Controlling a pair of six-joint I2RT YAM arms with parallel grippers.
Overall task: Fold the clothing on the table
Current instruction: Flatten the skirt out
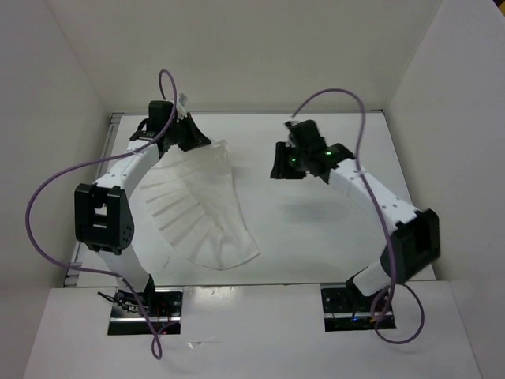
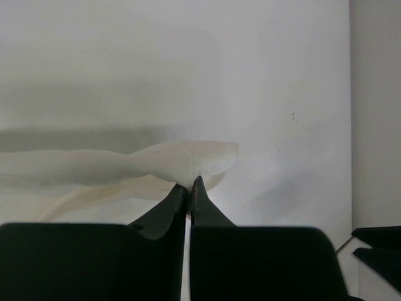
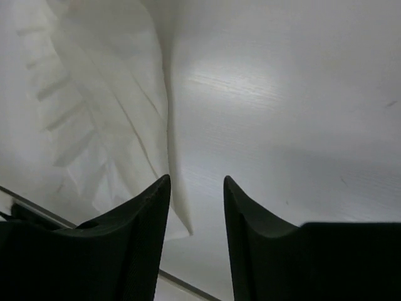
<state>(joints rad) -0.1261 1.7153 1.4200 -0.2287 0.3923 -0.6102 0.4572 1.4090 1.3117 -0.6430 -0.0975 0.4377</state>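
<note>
left gripper (image 2: 189, 184) pinching clothing (image 2: 188, 158) — plain only at wrist, right gripper (image 3: 196, 182) parted, empty

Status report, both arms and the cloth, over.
Left gripper shut on clothing edge. Right gripper open, empty, over bare table beside it. Clothing spread out, not yet folded. Nothing in the way.

A white cloth (image 1: 201, 209) lies fanned out on the left half of the table (image 1: 316, 245), widening from the far-left corner toward the near edge. The left gripper (image 1: 197, 140) meets its narrow far end. The right gripper (image 1: 278, 162) hangs near mid-table, apart from the cloth.
</note>
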